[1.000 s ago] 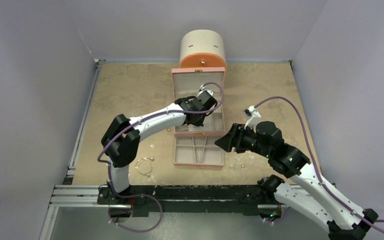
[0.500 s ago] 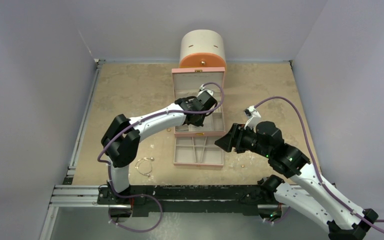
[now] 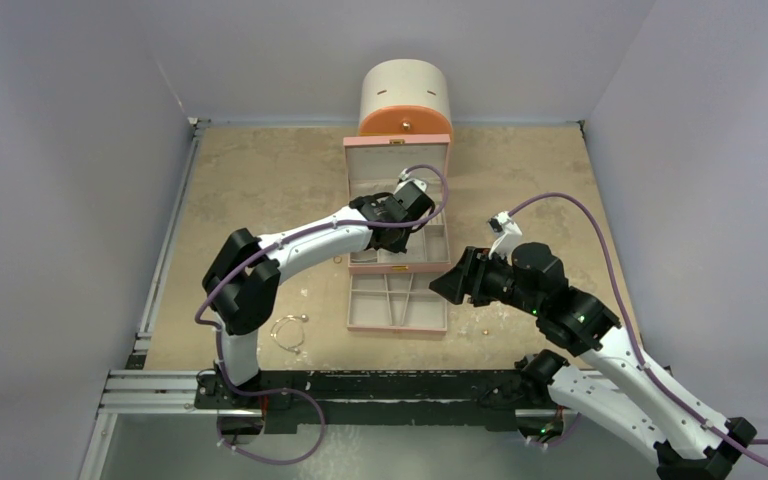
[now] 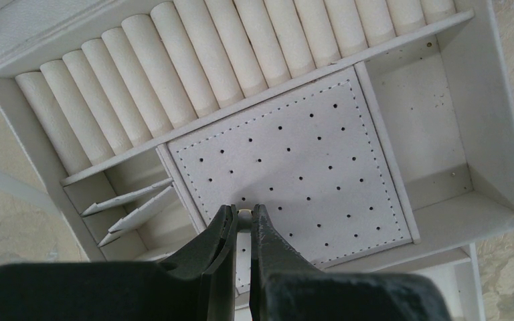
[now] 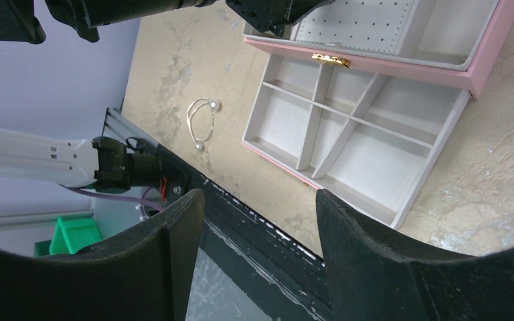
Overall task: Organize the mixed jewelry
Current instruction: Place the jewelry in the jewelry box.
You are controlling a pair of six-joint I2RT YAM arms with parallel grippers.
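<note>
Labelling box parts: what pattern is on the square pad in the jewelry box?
The square pad is white with small dark holes; best in the left wrist view.

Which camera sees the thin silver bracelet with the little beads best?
The right wrist view. There the wire bangle looks big and clear, lying apart from the pull-out tray, with its beads showing. The top external view shows the bangle only as a tiny, faint loop. The left wrist view does not show it at all.
</note>
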